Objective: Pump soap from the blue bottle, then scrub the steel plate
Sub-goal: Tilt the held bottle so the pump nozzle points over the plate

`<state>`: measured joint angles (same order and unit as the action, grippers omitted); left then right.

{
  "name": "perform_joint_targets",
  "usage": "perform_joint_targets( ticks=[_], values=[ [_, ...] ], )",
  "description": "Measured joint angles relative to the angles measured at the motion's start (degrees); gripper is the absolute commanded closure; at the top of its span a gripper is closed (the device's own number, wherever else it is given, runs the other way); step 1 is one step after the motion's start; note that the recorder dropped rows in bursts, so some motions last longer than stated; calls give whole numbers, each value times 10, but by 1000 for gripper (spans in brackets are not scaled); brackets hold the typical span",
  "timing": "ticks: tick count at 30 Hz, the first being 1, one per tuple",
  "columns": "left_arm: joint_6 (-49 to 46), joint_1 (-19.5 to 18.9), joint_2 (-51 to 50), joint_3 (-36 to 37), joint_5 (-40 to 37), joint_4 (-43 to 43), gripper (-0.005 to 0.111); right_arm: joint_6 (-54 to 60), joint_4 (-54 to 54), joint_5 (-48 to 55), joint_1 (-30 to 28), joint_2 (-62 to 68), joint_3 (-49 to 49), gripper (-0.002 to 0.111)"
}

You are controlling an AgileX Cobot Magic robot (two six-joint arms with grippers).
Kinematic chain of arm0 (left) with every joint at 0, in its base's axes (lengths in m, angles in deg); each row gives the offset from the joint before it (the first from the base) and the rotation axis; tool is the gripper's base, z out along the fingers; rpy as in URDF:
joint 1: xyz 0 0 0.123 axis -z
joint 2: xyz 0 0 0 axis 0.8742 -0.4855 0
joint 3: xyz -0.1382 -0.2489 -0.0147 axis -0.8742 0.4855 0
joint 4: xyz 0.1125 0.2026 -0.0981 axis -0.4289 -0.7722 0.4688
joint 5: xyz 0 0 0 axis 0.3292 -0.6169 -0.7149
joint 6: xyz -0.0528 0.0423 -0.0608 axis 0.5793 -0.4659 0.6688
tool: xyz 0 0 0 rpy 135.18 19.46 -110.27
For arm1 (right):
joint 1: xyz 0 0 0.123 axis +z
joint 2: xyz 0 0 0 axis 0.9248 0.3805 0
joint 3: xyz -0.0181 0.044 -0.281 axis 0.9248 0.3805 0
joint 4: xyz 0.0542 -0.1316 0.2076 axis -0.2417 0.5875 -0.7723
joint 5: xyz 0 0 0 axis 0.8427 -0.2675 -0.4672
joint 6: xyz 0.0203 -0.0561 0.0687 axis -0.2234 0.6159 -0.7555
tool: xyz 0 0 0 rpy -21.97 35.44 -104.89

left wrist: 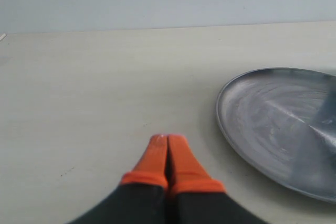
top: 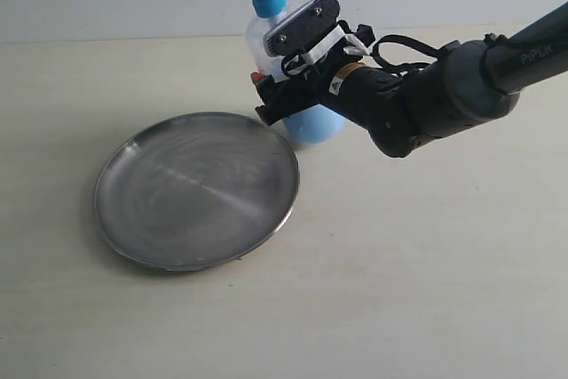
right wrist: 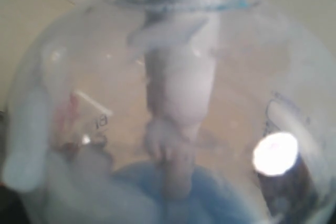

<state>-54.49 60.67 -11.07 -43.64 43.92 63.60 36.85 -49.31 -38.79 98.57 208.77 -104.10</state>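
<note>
The bottle point(top: 312, 127) leans to the left at the top centre of the exterior view, just beyond the plate's far right rim. It is clear plastic with a blue pump head and collar, and pale blue liquid fills its lower part. The right arm reaches in from the upper right corner, stretched low and nearly level. Its right claw point(top: 266, 95) sits at the bottle's middle with the jaws spread wide around the body. They grip it.

The plate point(top: 195, 188) lies flat at left centre on the pale table point(top: 399, 264). It is round, shallow brushed steel with faint pale swirls across its face.

The right wrist view is filled by the bottle point(right wrist: 178, 103), blurred and very close. Here alone the white pump tube inside and a bit of printed label can be seen.

Only the left wrist view shows the left claw point(left wrist: 168, 148), its orange fingertips pressed together, holding nothing, well above bare table. The plate point(left wrist: 273, 124) shows at that frame's right edge.
</note>
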Motion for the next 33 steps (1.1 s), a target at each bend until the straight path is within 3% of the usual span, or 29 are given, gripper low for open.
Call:
perform_joint_targets(
  ticks=[33],
  values=[
    [0,0,0,0,0,0,107,-5,29,-23,1,14,0,108]
  ],
)
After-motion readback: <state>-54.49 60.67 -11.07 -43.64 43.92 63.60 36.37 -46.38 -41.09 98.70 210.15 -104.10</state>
